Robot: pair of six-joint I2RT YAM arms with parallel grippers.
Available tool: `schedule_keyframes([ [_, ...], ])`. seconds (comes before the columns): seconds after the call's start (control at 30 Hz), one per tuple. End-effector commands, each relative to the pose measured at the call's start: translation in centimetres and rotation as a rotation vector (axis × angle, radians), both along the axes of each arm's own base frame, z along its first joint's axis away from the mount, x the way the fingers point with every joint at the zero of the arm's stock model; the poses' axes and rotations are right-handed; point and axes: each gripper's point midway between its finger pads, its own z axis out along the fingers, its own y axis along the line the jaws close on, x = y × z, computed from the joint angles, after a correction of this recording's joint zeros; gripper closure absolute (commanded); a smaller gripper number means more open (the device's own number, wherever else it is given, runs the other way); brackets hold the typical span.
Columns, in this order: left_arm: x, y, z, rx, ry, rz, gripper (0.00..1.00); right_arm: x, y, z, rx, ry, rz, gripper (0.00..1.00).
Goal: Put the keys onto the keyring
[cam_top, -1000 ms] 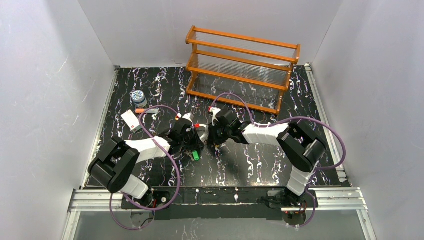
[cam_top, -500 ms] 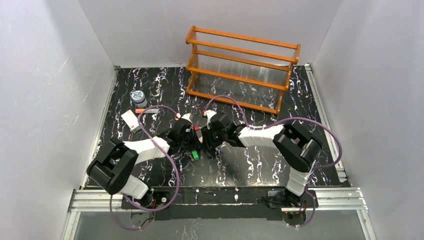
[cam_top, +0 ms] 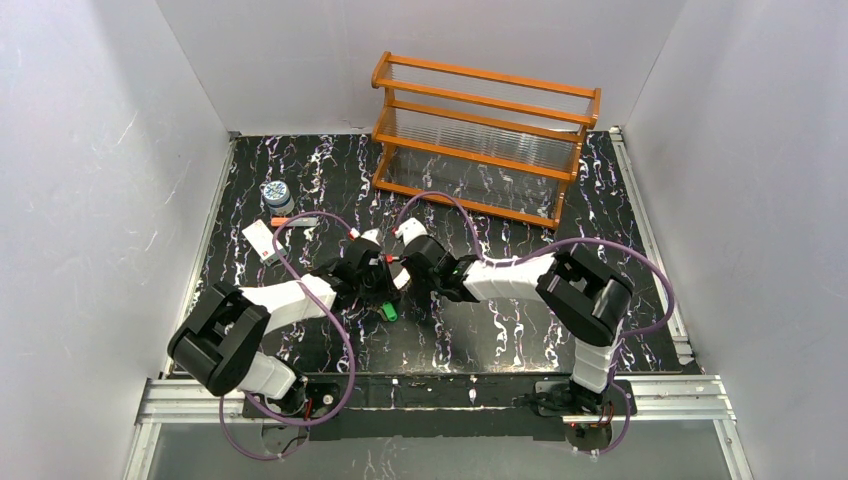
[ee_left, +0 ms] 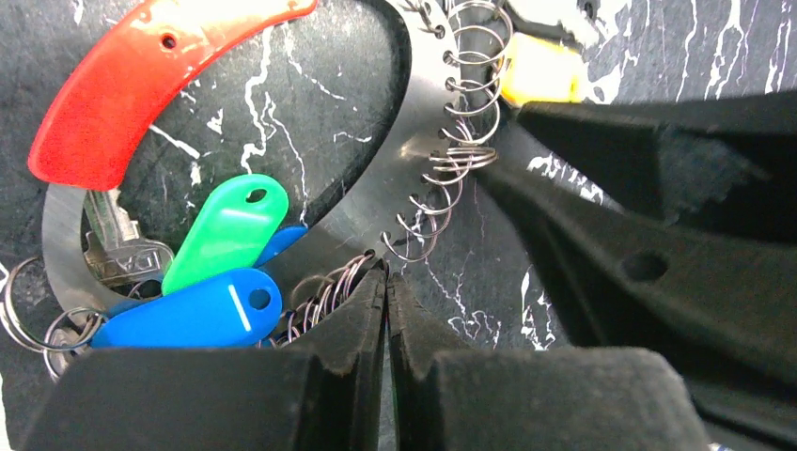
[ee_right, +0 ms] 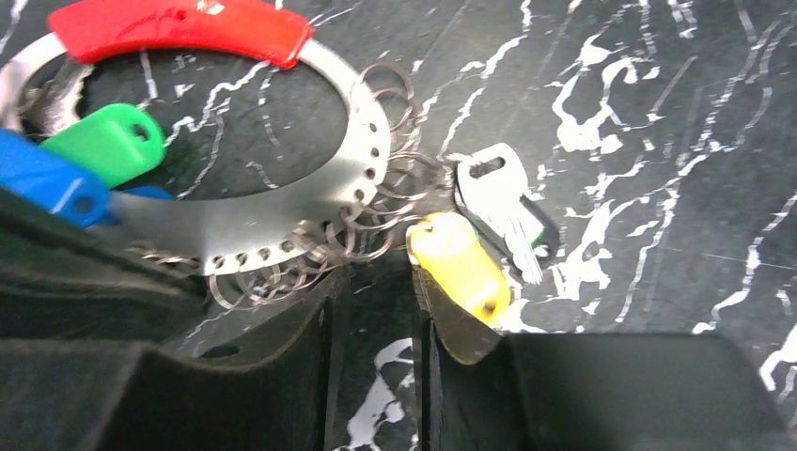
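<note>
The keyring [ee_left: 376, 202] is a flat silvery band with a curved red piece [ee_left: 122, 70] and several small wire rings along its rim. It lies on the black marbled table. A green key tag [ee_left: 226, 230] and a blue one [ee_left: 202, 315] hang inside it. My left gripper [ee_left: 386, 274] is shut, its tips pinched on the band's rim. My right gripper [ee_right: 376, 282] stands open just beside the band [ee_right: 282, 221] with bare table between its fingers. A yellow key [ee_right: 461, 263] rests against its right finger, and a bare silver key [ee_right: 498, 197] lies beyond. In the top view the two grippers meet at the keyring [cam_top: 396, 270].
A green key [cam_top: 388, 311] tag lies just in front of the grippers. At the back left are a patterned jar [cam_top: 277, 193], a white card [cam_top: 260, 240] and an orange-tipped stick [cam_top: 290, 220]. A wooden rack [cam_top: 485, 140] stands at the back.
My right gripper has shifted slightly at the keyring and its jaws have opened. My left gripper has stayed shut and shifted slightly left.
</note>
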Motion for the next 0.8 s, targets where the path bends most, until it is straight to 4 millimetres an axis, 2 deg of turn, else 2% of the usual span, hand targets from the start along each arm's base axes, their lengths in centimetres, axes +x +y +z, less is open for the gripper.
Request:
schedule_keyframes([
  [0.0,-1.8,1.7,-0.9,0.059,0.048,-0.008,0.96,2.4,0.4,2.4,0.005,-0.087,-0.018,0.62],
  [0.17,-2.0,1.8,-1.1,0.071,0.056,-0.013,0.96,2.4,1.5,3.6,0.113,-0.024,0.013,0.61],
  [0.4,-2.3,1.8,-0.4,0.059,0.047,-0.028,0.89,1.5,1.6,4.6,0.304,0.166,0.064,0.58],
  [0.67,-1.6,0.7,3.2,-0.027,-0.043,-0.049,0.77,0.2,-0.1,6.4,0.435,0.272,0.077,0.56],
  [0.77,-1.1,0.5,4.7,-0.055,-0.097,-0.048,0.75,-0.9,0.1,6.7,0.469,0.305,0.118,0.55],
])
